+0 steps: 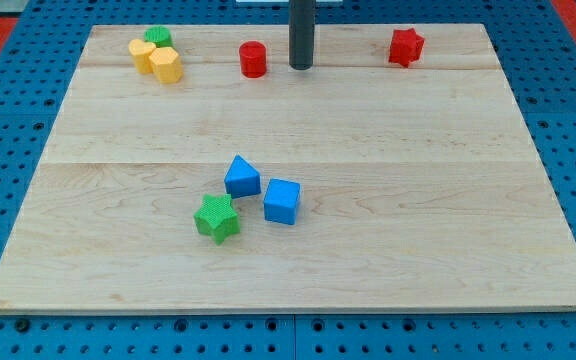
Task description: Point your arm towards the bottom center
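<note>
My tip (pixel 300 66) is the lower end of a dark rod that comes down at the view's top centre. It rests on the wooden board (pixel 448 190), just right of a red cylinder (pixel 253 59) and well left of a red star block (pixel 405 47). Near the board's middle, toward the view's bottom, lie a blue triangular block (pixel 241 177), a blue cube (pixel 281 201) and a green star block (pixel 216 218), close together. My tip is far above this group in the view.
At the view's top left, two yellow blocks (pixel 158 60) sit against a small green block (pixel 157 37). The board lies on a blue perforated table (pixel 8 130).
</note>
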